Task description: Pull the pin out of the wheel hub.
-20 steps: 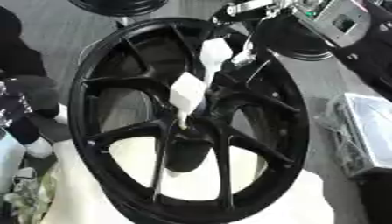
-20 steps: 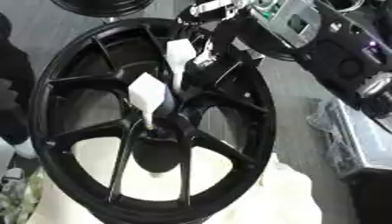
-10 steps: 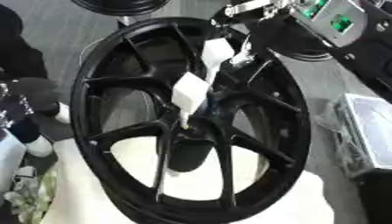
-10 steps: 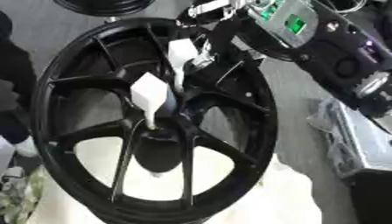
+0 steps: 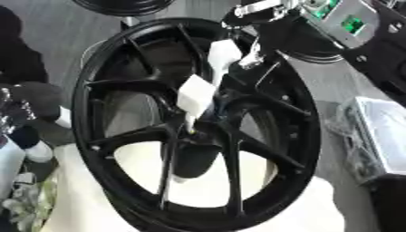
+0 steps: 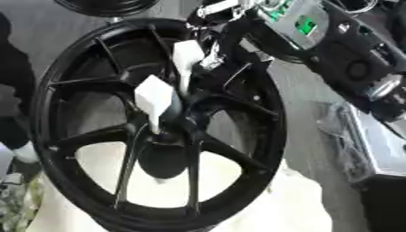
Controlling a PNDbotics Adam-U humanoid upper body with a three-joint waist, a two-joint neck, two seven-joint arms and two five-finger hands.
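A black multi-spoke wheel hub (image 5: 262,136) lies tilted on a white cloth. My right hand (image 5: 238,59) comes in from the upper right over the rim. Its dark fingers (image 5: 195,93) are beside the rear one of two white block-headed pins. The pins stand in the hub on thin pale stems. My left hand (image 5: 17,108) shows as a dark, silver-jointed shape at the left edge, outside the rim and apart from the wheel.
The white cloth (image 5: 317,208) covers the surface beneath the wheel. A clear plastic box (image 5: 380,136) sits to the right of the rim. Another dark wheel (image 5: 131,5) lies at the top edge. My right arm's housing (image 6: 349,50) fills the upper right.
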